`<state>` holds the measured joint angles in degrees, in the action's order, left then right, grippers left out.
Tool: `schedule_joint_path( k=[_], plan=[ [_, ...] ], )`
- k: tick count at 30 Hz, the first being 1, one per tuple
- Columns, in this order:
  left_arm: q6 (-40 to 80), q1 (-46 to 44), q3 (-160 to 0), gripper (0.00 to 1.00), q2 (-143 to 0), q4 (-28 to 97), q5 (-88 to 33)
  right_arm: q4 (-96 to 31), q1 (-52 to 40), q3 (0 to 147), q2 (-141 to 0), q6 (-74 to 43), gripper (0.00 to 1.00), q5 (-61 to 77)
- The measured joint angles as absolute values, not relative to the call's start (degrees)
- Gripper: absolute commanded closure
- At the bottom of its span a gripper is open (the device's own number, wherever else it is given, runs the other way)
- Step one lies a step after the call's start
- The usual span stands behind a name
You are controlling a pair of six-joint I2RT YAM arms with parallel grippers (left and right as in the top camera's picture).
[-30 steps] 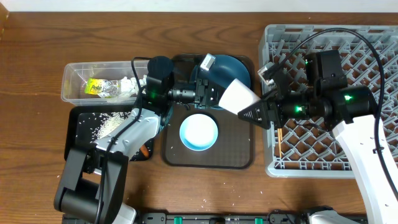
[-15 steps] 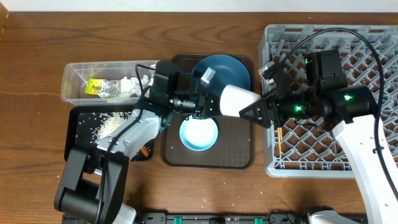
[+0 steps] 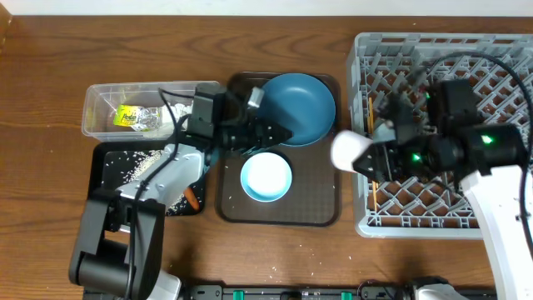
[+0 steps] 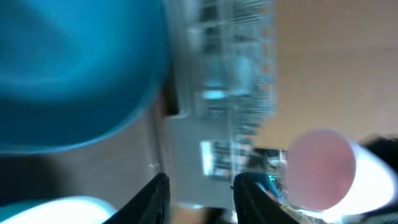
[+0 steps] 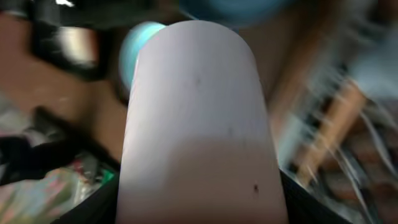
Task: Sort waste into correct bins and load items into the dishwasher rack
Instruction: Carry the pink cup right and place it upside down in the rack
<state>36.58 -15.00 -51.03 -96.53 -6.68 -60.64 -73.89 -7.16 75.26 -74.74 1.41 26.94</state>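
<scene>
My right gripper (image 3: 366, 157) is shut on the pinkish-white cup (image 3: 350, 150), which lies on its side at the left edge of the grey dishwasher rack (image 3: 466, 58). The cup (image 5: 199, 124) fills the right wrist view. My left gripper (image 3: 275, 133) stands open over the brown tray with nothing between its fingers (image 4: 155, 199). It is between the dark-blue plate (image 3: 300, 108) and the light-blue bowl (image 3: 266, 177). In the left wrist view the cup's mouth (image 4: 320, 168) faces me at the right. The clear tub (image 3: 100, 96) holds a yellow-green wrapper (image 3: 132, 117) and tissue.
The brown serving tray (image 3: 321, 200) carries the plate and bowl. A black tray (image 3: 104, 192) with scattered rice (image 3: 146, 165) lies below the tub, and a short carrot (image 3: 193, 198) sits at its right edge. A thin orange-brown stick (image 3: 376, 185) lies in the rack.
My left gripper has let go of the cup and drawn back to the left. The right gripper has carried the cup to the right, toward the rack.
</scene>
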Motion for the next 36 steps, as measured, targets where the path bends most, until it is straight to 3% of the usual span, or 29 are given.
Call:
schedule_joint_path(
  k=[7, 16, 30, 32, 36],
  plan=[
    [26.6, -14.1, -50.9, 0.63, -96.5, 8.3, -44.7, -79.8, -6.4, 75.3, -69.6, -7.9, 0.77, 10.8],
    [20.9, -14.1, -50.9, 0.62, -96.5, 9.7, -32.3, -80.0, -6.4, 73.2, -69.7, -13.2, 0.77, 2.2],
    [19.0, -14.1, -50.9, 0.62, -96.5, 11.5, -28.5, -67.9, -6.4, 58.1, -69.9, -14.9, 0.75, 1.2],
    [19.0, -14.1, -50.9, 0.62, -96.5, 11.1, -28.6, -67.2, -6.4, 57.5, -69.9, -14.9, 0.66, 1.2],
    [19.0, -14.1, -50.9, 0.63, -96.5, 10.2, -30.1, -66.8, -6.4, 57.3, -69.9, -15.0, 0.32, 1.2]
  ],
)
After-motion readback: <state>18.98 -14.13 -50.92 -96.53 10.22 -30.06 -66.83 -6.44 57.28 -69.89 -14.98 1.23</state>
